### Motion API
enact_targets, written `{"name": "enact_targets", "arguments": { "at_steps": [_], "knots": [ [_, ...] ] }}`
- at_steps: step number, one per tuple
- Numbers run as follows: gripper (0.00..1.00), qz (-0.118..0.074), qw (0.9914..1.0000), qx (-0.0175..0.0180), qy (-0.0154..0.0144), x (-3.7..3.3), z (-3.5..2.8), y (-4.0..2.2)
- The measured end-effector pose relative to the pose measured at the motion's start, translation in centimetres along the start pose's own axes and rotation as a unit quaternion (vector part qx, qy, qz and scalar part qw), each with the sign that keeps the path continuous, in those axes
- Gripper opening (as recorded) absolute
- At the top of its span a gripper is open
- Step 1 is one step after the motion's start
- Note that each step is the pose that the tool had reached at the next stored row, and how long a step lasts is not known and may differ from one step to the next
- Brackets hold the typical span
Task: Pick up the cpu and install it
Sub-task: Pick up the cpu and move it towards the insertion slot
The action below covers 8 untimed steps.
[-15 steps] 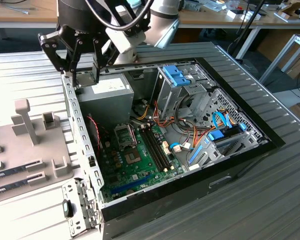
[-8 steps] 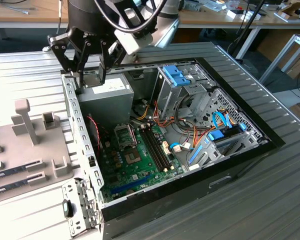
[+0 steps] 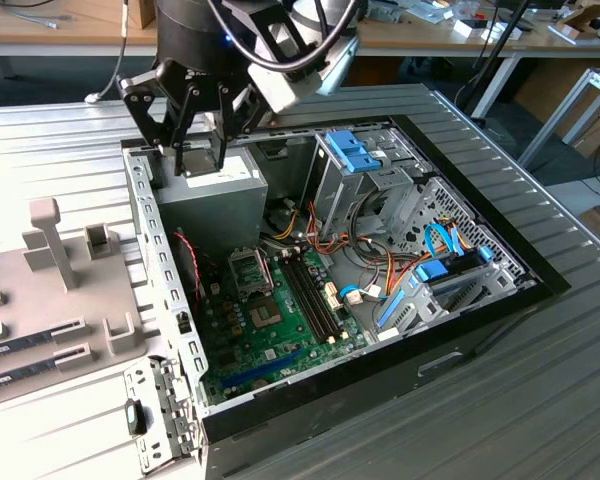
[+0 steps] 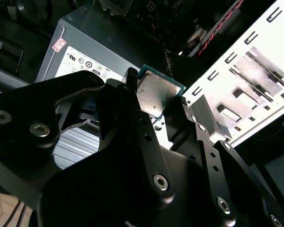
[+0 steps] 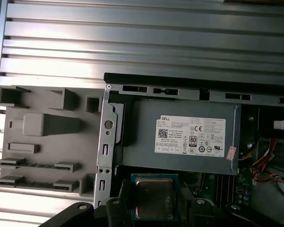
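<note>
One gripper (image 3: 202,152) hangs over the single grey power supply (image 3: 205,205) at the far end of the open computer case (image 3: 380,385), toward the exterior view's left. In both wrist views it is clenched on one cpu (image 4: 156,94), silver top on a green board, with a finger against each of two opposite edges, held aloft close to the power supply. The exterior view takes in the motherboard (image 3: 270,325) with one silvery metal socket frame (image 3: 250,268), well apart from the chip. A grey fixture tray (image 3: 50,290) left of the case holds what seem to be two dark memory sticks (image 3: 35,338).
</note>
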<state>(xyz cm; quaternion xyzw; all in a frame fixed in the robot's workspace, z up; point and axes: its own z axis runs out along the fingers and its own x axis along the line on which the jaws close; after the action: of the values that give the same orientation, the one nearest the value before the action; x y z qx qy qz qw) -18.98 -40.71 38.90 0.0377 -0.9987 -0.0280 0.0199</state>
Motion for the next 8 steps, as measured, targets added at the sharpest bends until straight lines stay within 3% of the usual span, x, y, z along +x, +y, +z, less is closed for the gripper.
{"name": "enact_targets", "arguments": {
  "at_steps": [8],
  "knots": [
    [0.47,0.0,1.0,0.0,0.0,-1.03,0.3,-0.31]
  ]
}}
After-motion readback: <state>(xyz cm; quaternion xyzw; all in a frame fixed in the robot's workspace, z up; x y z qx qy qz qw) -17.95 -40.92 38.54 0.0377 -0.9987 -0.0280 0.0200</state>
